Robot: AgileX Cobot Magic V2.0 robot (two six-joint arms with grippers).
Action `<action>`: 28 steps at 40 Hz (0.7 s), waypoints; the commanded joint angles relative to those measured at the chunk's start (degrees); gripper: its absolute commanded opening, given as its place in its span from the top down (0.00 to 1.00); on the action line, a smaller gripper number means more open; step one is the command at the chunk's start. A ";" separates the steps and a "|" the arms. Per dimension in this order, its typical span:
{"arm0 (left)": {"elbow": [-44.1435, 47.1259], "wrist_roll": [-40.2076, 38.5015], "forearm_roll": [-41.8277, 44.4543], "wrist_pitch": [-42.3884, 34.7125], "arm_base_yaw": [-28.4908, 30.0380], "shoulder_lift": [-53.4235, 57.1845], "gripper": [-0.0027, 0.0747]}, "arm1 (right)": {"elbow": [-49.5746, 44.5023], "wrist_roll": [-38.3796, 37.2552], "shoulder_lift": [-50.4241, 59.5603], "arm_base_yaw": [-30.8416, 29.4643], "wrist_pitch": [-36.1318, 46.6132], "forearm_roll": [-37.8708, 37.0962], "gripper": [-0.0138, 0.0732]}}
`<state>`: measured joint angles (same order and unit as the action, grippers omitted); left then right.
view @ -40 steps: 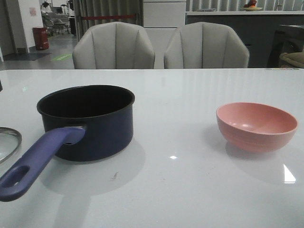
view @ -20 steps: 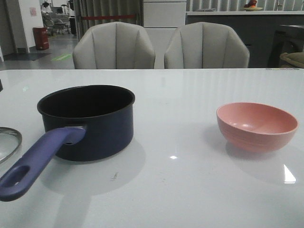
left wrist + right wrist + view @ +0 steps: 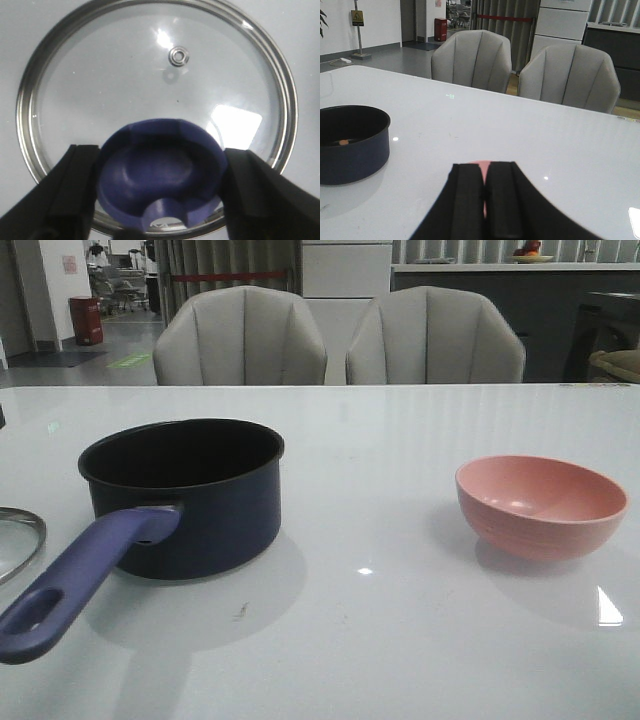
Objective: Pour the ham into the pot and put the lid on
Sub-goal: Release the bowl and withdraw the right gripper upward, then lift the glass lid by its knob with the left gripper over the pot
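Note:
The dark navy pot (image 3: 185,500) stands left of centre, its purple-blue handle (image 3: 80,575) pointing to the near left. In the right wrist view a small orange bit of ham (image 3: 343,142) lies inside the pot (image 3: 355,155). The glass lid (image 3: 150,75) lies flat on the table; only its rim (image 3: 20,540) shows at the front view's far left edge. My left gripper (image 3: 160,192) is shut on the lid's blue knob (image 3: 160,165), one finger against each side. My right gripper (image 3: 486,200) is shut and holds nothing, held back on the near side of the pink bowl (image 3: 482,167). Neither gripper shows in the front view.
The pink bowl (image 3: 540,505) sits on the right of the white table (image 3: 380,640), with no ham visible in it. Two grey chairs (image 3: 240,340) stand behind the far edge.

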<state>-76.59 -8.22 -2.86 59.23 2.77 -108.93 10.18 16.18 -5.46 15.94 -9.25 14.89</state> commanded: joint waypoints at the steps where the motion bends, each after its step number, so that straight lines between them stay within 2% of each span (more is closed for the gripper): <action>1: -1.42 -0.04 -0.48 0.56 0.05 2.96 0.64 | 1.60 0.48 -0.64 -0.05 4.30 0.36 0.65; 20: -4.30 0.46 0.12 1.19 0.05 5.70 0.64 | 1.60 0.48 -0.64 -0.05 4.30 0.36 0.65; 28: -7.62 2.50 0.12 5.30 0.05 6.66 0.64 | 1.60 0.48 -0.64 -0.05 4.30 0.36 0.65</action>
<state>-80.96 -6.83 -2.51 62.64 2.77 -105.98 10.18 16.18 -5.46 15.94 -9.25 14.89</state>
